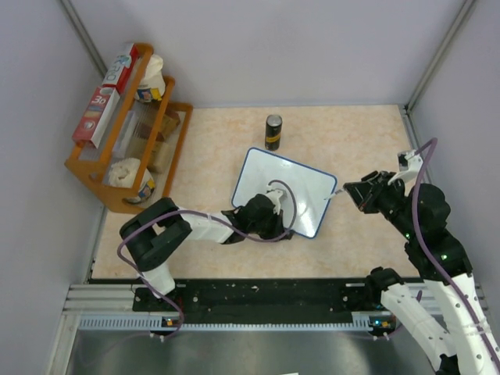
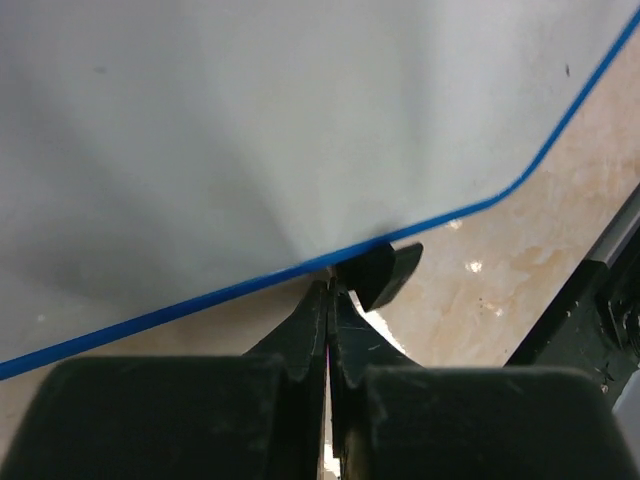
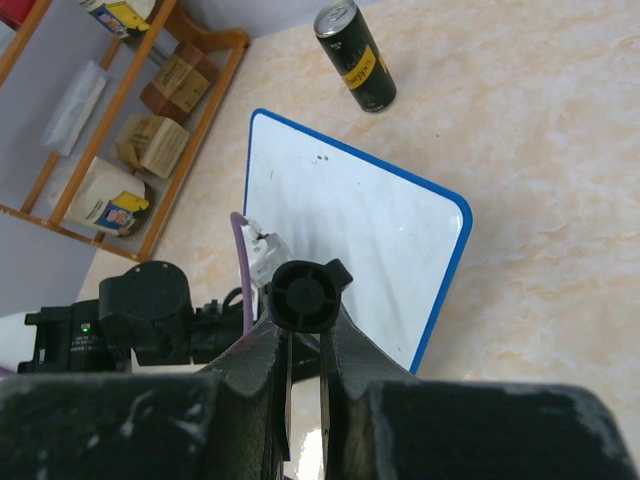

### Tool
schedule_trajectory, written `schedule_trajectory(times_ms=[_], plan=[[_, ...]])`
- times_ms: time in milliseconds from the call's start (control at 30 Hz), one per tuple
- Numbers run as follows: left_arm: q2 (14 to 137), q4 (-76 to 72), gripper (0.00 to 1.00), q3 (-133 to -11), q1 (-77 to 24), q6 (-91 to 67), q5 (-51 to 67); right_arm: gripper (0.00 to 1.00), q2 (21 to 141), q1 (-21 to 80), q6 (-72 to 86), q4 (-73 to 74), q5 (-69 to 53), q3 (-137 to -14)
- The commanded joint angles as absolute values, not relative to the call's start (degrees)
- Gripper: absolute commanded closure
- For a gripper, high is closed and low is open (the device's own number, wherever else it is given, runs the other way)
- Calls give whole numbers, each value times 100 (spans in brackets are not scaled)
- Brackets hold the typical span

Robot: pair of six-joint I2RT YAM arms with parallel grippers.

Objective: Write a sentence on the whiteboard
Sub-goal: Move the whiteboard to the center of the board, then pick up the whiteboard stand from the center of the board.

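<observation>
The whiteboard (image 1: 262, 168) lies flat mid-table, white with a thin blue rim. No sentence shows on it; its face looks blank apart from two tiny dark specks (image 3: 322, 157). My left gripper (image 1: 281, 224) is shut, its tips (image 2: 328, 287) touching the board's near blue rim (image 2: 200, 300) beside a black foot (image 2: 385, 272). My right gripper (image 1: 361, 193) is shut on a marker (image 3: 305, 295). The marker's pale tip (image 1: 338, 193) hovers just off the board's right corner. The board also shows in the right wrist view (image 3: 350, 220).
A black and yellow can (image 1: 273, 131) stands beyond the board, also in the right wrist view (image 3: 355, 55). A wooden rack (image 1: 168, 168) with boxes and cups lines the left wall. Grey walls enclose the table. A metal rail (image 1: 258, 301) runs along the near edge.
</observation>
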State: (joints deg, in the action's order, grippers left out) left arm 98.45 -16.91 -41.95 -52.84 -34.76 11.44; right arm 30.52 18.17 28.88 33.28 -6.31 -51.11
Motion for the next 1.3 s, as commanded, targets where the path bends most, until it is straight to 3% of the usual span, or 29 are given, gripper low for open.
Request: schedule_trajectory(times_ms=[0,367,667,800,900,933,1100,1267], plan=[[10203,-1301,100,-4640,-5747,-3497,1011,100,3032,1775,2795,3296,-501,-5344],[11355,-1327,100,-5915,-6319,-3823,809,100,2980,1767,2707,3401,-360,-5282],[9688,-1459,97,-4949,-6363,-3498,484,100,3199,1775,2716,3393,-457,-5405],[8703,-1100,82,-4440,-6363,-3454,54,100,3322,1775,2707,3340,-580,-5432],[8026,-269,56,-4158,-6355,-3585,-824,100,3357,1775,2724,3270,-624,-5397],[7737,-20,42,-4105,-6363,-3743,-1070,100,3384,1775,2725,3252,-633,-5344],[7172,1396,32,-4008,-6354,-4025,-2537,100,3463,1767,2821,3033,-747,-5195],[7312,1669,30,-3920,-6284,-4103,-2856,100,3551,1767,2848,2909,-826,-5098]])
